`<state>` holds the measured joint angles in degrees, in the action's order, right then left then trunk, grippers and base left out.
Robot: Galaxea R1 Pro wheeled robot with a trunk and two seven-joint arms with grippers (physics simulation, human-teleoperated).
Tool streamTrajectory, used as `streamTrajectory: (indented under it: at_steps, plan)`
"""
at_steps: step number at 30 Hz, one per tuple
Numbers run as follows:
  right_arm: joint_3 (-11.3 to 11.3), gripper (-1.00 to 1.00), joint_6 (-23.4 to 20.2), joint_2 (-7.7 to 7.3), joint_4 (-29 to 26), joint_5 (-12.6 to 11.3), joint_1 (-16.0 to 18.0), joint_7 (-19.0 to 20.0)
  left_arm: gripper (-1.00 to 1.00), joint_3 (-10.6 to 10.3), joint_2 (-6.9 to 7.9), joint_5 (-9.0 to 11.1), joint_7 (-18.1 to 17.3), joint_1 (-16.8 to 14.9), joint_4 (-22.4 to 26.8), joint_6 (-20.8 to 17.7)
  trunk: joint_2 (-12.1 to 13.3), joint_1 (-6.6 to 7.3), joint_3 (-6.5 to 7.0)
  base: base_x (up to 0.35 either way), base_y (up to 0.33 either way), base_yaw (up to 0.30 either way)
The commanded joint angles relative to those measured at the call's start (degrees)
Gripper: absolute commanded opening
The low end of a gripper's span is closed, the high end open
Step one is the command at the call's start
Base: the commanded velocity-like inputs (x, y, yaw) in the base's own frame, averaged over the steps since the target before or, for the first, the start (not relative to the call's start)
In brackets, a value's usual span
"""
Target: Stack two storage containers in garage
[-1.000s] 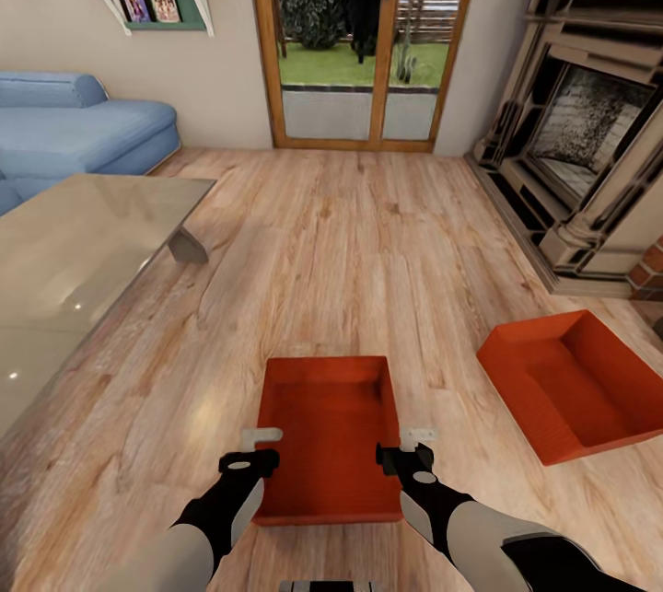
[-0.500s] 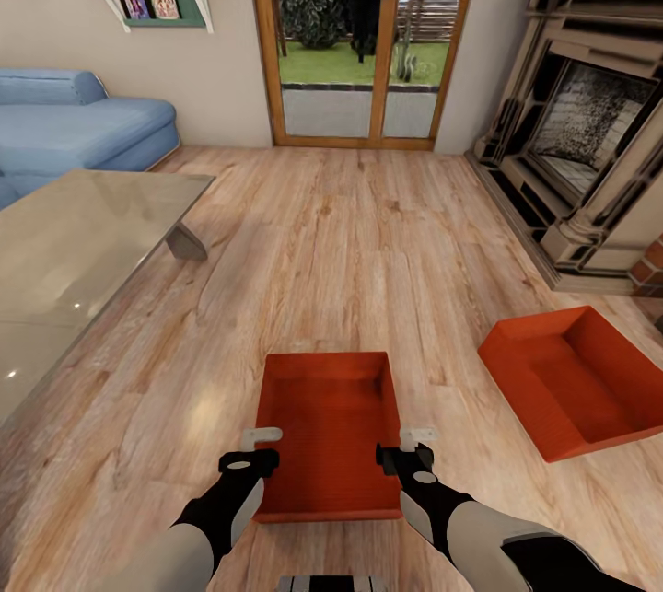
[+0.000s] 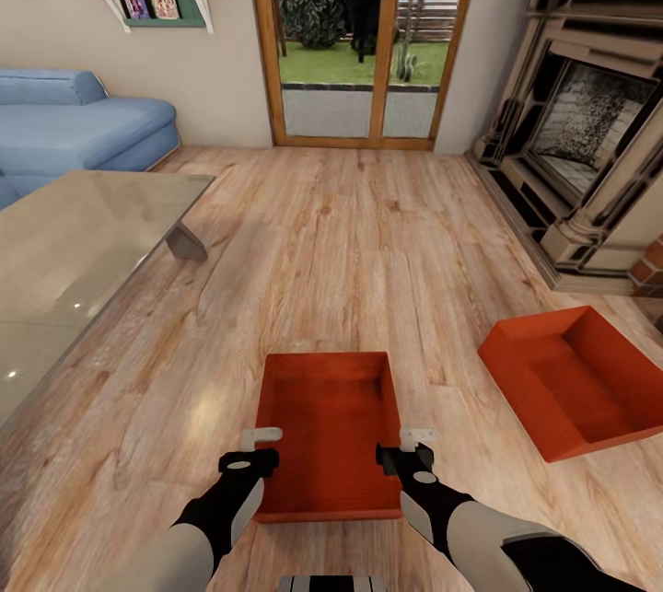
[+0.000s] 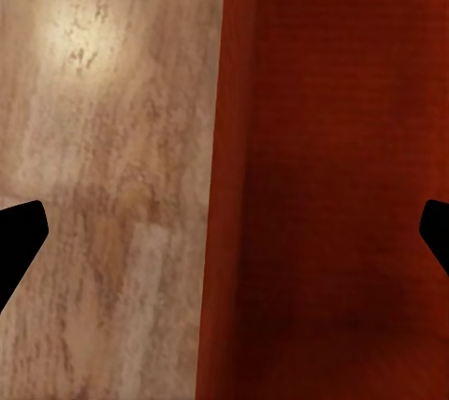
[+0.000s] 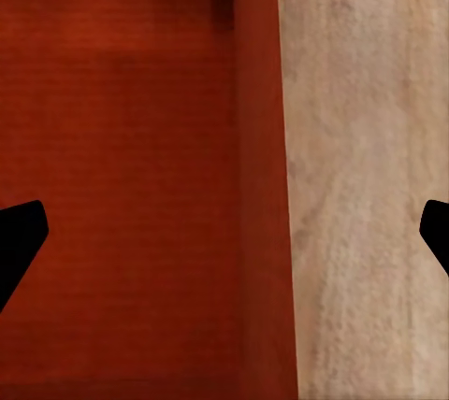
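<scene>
Two red-orange storage containers lie open side up on the light wood floor (image 3: 368,242). The near container (image 3: 327,431) sits square at lower centre; the far container (image 3: 566,380), lower right, is turned askew, seemingly flat, well apart.

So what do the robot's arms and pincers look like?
Each arm is light grey, turning into a glossy black wrist with a small grey oval patch on it. The left pincer and right pincer have pale whitish fingers in the head view; in the wrist views their tips look black.
</scene>
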<state>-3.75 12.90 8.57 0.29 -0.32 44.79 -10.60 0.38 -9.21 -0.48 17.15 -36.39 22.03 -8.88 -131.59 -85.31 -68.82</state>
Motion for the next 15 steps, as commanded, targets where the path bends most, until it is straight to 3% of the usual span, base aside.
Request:
streamTrajectory:
  at_steps: [1, 15]
  plan:
    - [-0.38, 1.0, 0.11, 0.01, 0.07, -0.03, 0.04, -0.29, 1.0, 0.04, -0.02, -0.05, 0.16, 0.0, 0.12, -0.35, -0.02, 0.01, -0.04, 0.0, 0.0, 0.0]
    - [-0.3, 1.0, 0.19, -0.1, 0.07, -0.03, 0.04, -0.31, 1.0, -0.03, -0.02, -0.05, 0.16, 0.0, 0.2, -0.35, -0.02, 0.01, -0.04, 0.0, 0.0, 0.0]
